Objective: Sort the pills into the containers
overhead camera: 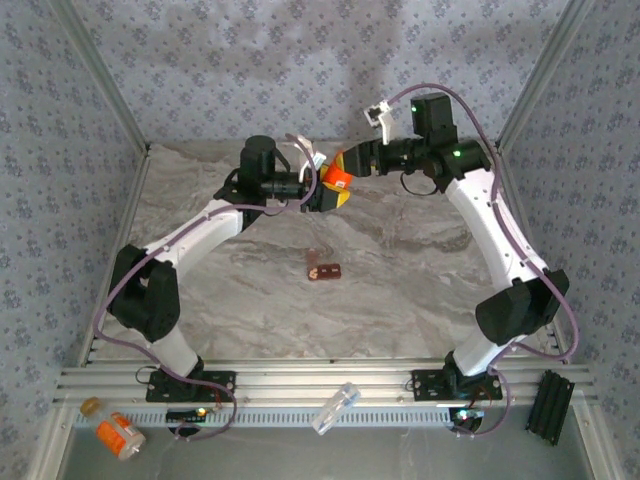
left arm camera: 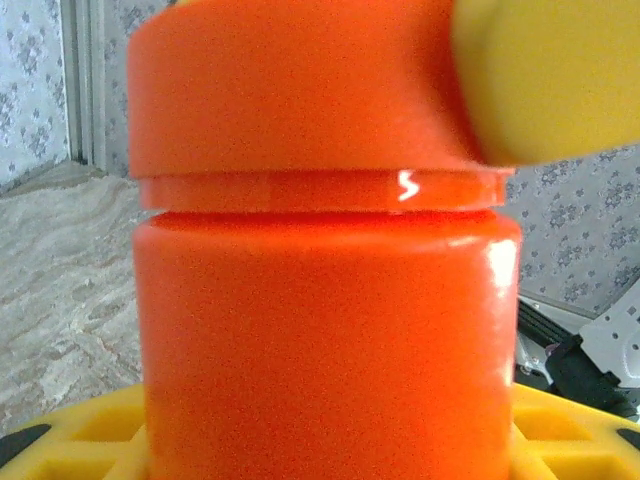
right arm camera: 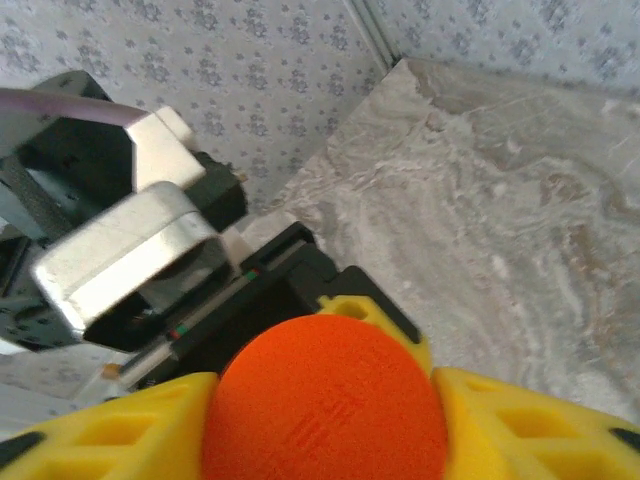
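A plain orange jar hangs in the air above the back middle of the table. My left gripper is shut on its body, with yellow fingers on either side of it. My right gripper is closing on the jar's orange cap; its yellow fingers are on both sides of the cap. One of those fingers shows against the cap in the left wrist view. The containers, a small dark red-brown box, lie on the marble table in the middle. The pills are hidden.
An orange-capped clear bottle with an orange label lies on the near ledge at the left. A clear plastic tube lies on the rail between the arm bases. A black block stands at the near right. Patterned walls enclose the table.
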You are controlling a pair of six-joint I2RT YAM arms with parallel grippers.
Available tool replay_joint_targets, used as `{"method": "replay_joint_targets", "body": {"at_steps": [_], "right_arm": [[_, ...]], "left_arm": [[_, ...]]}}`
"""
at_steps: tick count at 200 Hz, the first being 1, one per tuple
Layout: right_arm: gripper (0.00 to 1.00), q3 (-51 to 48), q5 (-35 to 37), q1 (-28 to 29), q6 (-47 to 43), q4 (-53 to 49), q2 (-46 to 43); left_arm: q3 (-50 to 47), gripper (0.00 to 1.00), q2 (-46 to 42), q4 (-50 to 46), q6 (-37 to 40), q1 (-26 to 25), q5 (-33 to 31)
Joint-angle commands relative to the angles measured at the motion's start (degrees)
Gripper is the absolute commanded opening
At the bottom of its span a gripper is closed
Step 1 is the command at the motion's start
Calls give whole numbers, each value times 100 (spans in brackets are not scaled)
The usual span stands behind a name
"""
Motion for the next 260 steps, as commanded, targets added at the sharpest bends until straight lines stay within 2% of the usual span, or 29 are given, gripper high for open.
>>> {"method": "replay_joint_targets", "body": {"at_steps": [1, 28, 50, 76, 102, 120, 140, 165, 180, 219, 242, 260], "right_arm": [[47, 107, -81, 24, 23, -6, 31], [38, -197, 207, 92, 502, 278, -61], [35, -540, 836, 276, 1172, 621, -131], [32, -869, 1736, 640, 1935, 897, -176], [28, -1149, 2561, 996, 2546, 1170, -204], [27, -1253, 2905, 1185, 2743, 1355, -212], [27, -1271, 3060, 1258, 2898, 1466, -188], [28, -1265, 3049, 1249, 3000, 1465, -189], [33, -1215, 2839, 1159, 2956, 1464, -213], [66, -1391, 2019, 559, 2864, 1895, -679], [78, -1745, 1296, -14, 2868, 2464, -1064], [80, -1900, 538, -393, 2868, 2830, -1174]], "left_arm": [[217, 0, -37, 114, 40, -42, 132], [201, 0, -94, 199, 17, -57, -81], [130, 0, -204, 213, 215, -180, -583], [-46, 0, -344, 179, 741, -534, -1719], [-373, 0, -452, 660, 997, -878, -2861], [-546, 0, -475, 981, 1096, -1067, -3475], [-698, 0, -465, 1304, 1056, -1180, -3856], [-740, 0, -426, 1421, 991, -1201, -3955], [-740, 0, -420, 1407, 986, -1186, -3958], [-685, 0, -431, 1342, 488, -837, -3474], [-727, 0, -488, 1420, 246, -583, -3023], [-723, 0, -484, 1487, 47, -387, -2532]]}}
